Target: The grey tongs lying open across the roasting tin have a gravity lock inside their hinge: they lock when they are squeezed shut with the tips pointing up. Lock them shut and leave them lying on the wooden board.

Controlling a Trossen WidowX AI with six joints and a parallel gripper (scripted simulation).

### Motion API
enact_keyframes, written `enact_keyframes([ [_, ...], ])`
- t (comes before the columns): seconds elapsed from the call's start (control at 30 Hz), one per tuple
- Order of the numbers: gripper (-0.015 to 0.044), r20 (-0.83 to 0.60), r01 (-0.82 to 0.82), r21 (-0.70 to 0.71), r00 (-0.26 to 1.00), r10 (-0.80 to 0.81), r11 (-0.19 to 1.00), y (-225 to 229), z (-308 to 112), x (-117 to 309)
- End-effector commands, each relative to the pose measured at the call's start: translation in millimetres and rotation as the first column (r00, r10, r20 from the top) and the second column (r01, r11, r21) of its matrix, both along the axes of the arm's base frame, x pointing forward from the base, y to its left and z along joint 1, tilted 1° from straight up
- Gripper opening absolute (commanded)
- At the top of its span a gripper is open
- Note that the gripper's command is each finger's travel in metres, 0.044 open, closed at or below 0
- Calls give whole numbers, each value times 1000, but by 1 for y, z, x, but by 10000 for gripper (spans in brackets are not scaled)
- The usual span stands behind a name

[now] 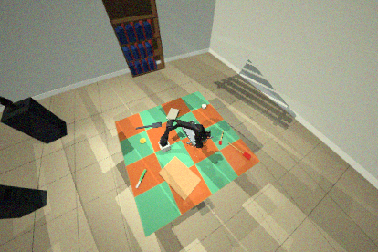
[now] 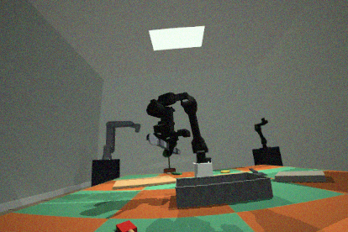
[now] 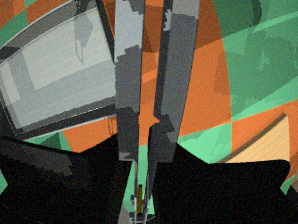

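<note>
The grey tongs (image 2: 158, 140) (image 3: 128, 75) are lifted clear above the roasting tin (image 2: 224, 192) (image 3: 62, 75), slanted, one end higher in the exterior view. My gripper (image 2: 171, 145) (image 3: 142, 132) is shut on them, one black finger pressing on each arm. In the wrist view the arms stand close together with a narrow gap, running down to the hinge with its yellow piece (image 3: 140, 199). The tips are out of that view, and whether the lock has caught cannot be told. The wooden board (image 1: 180, 178) (image 2: 145, 181) (image 3: 272, 145) lies flat on the mat, with nothing on it.
A dark spatula (image 1: 149, 126), a yellow disc (image 1: 142, 141) and a green-and-white stick (image 1: 141, 178) lie on the chequered mat (image 1: 157, 207). A pale block (image 1: 173, 113) (image 2: 300, 176) lies beyond the arm's base. A red-headed tool (image 1: 246, 155) and a white cup (image 1: 204, 106) are near the edges.
</note>
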State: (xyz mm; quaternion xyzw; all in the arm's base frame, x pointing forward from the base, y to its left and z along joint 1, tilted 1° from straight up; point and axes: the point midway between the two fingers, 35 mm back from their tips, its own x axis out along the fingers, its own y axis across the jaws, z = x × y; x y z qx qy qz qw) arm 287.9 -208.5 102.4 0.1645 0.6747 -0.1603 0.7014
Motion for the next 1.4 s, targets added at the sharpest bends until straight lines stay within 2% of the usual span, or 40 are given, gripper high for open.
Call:
enact_keyframes([
  [0.0,-150,0,69,-3,998,-69,998,-18,0,-13],
  [0.53,-150,-2,348,7,938,-348,938,-83,-1,-83],
  [0.8,-150,-2,400,8,916,-400,916,-94,-1,-98],
  [1.37,-150,-7,649,12,761,-649,761,-135,-4,-188],
])
